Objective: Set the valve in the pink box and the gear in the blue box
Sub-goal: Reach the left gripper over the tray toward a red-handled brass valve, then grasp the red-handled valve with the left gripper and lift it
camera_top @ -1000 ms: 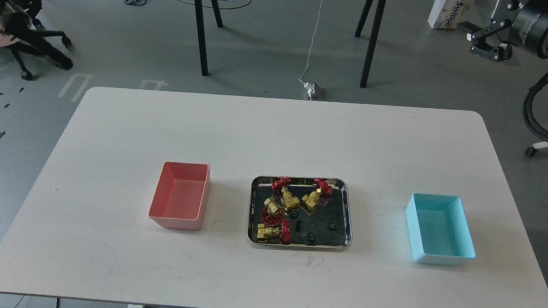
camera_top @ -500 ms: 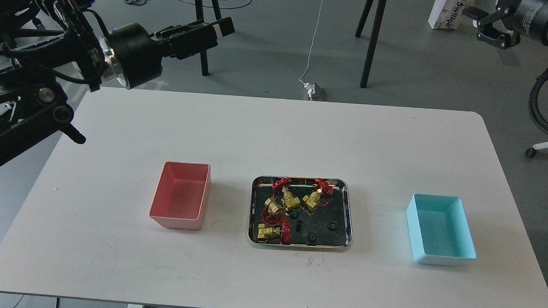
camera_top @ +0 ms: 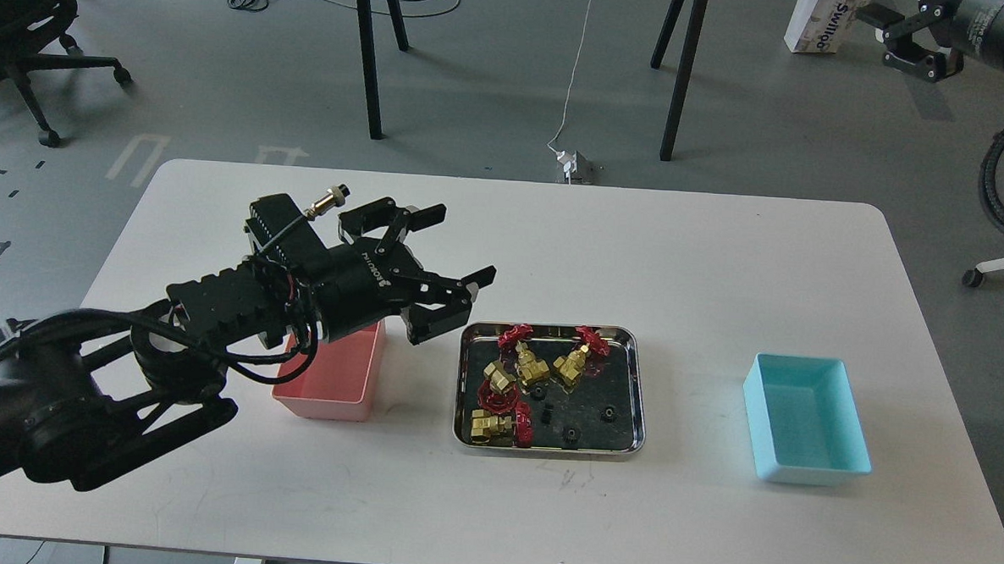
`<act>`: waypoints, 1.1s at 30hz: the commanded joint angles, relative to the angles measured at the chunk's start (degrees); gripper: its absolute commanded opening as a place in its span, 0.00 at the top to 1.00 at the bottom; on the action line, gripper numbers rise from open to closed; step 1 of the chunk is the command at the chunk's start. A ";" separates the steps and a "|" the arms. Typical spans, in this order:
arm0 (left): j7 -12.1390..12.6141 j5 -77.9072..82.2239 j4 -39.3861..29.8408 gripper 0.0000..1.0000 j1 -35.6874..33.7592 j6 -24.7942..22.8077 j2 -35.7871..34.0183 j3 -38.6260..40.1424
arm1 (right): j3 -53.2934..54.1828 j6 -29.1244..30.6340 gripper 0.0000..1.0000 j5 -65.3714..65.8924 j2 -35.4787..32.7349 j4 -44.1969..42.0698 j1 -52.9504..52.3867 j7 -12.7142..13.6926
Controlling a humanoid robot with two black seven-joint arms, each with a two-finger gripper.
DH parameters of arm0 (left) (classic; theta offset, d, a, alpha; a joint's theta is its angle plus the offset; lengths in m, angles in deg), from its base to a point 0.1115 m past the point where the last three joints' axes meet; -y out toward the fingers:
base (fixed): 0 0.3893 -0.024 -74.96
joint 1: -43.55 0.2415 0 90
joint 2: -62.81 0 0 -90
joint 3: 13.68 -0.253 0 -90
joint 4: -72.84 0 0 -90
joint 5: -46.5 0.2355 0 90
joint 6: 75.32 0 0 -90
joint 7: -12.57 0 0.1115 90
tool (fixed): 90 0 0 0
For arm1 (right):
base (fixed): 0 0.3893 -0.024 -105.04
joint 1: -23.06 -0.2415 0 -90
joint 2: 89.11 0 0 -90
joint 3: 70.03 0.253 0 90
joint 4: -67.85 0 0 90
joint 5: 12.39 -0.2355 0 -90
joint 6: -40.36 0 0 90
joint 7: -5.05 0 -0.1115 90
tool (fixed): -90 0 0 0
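Left gripper (camera_top: 457, 250) spread wide, empty, above the table behind and right of the salmon-pink plastic box (camera_top: 328, 385). Brass valve with red handwheel (camera_top: 526, 361) sits in the shiny steel tray (camera_top: 638, 390). I'd descend straight, pinching one body only.

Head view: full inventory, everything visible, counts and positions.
White rounded table: 1, fills the view.
Shiny steel tray: 1, table centre.
Brass valves with red handwheels: 4, in the tray's left and rear part.
Small black gears: at least 3, tray's front part; exact count hard to tell.
Salmon-pink plastic box: 1, left of tray, partly hidden by the left arm.
Light blue plastic box: 1, right of tray, empty.
Floor behind: black stand legs, cables, office chair, white carton.
Left gripper: black, fingers spread, holding nothing, above the table left of and behind the tray.
Right gripper: black, top right, off the table; fingers unclear.
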 commanded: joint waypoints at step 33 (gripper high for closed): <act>0.86 0.02 24.75 0.42 5.40 -0.09 22.17 -2.62 | -0.09 -0.13 0.02 1.68 0.36 -0.76 0.12 -1.15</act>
